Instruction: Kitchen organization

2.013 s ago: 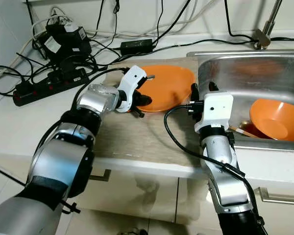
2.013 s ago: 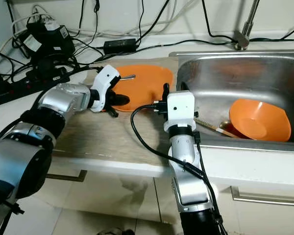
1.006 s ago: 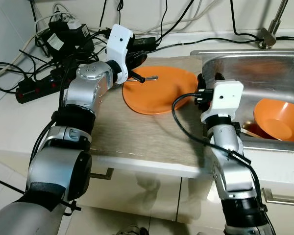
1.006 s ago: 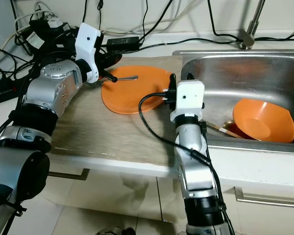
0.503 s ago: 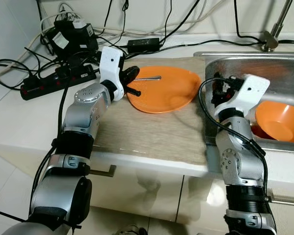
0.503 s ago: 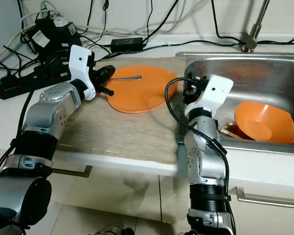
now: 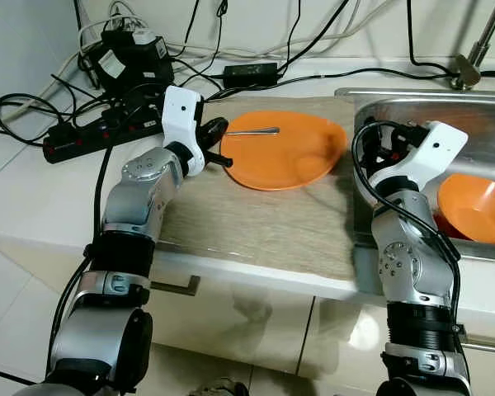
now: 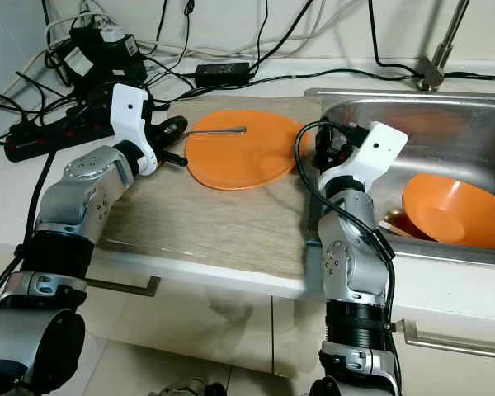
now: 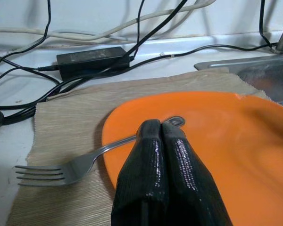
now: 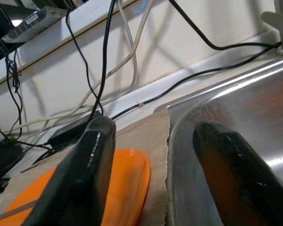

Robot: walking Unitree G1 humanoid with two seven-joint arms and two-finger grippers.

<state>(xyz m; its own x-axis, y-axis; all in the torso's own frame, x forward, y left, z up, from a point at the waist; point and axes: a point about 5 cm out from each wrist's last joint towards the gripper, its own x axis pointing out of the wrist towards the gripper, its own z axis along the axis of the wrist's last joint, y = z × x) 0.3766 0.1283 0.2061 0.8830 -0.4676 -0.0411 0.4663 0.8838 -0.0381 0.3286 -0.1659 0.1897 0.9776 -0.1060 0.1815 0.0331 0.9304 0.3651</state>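
Observation:
An orange plate lies on a beige mat beside the sink. A metal fork rests across its far left rim, tines out over the mat. My left gripper is shut over the plate's left edge, fingertips above the fork, with nothing seen clamped between them. Over the sink's left rim my right gripper stands open and empty, one finger above the mat side and the other above the basin. An orange bowl sits in the sink.
A black power strip, chargers and tangled cables crowd the counter's back left. A black adapter lies behind the plate. The faucet stands at the sink's far edge. A brownish utensil lies beside the bowl. Cabinet fronts are below.
The camera has shifted. My left gripper rose from the plate's near edge, and now hovers over its left rim by the fork. My right wrist tipped from upright toward the sink corner.

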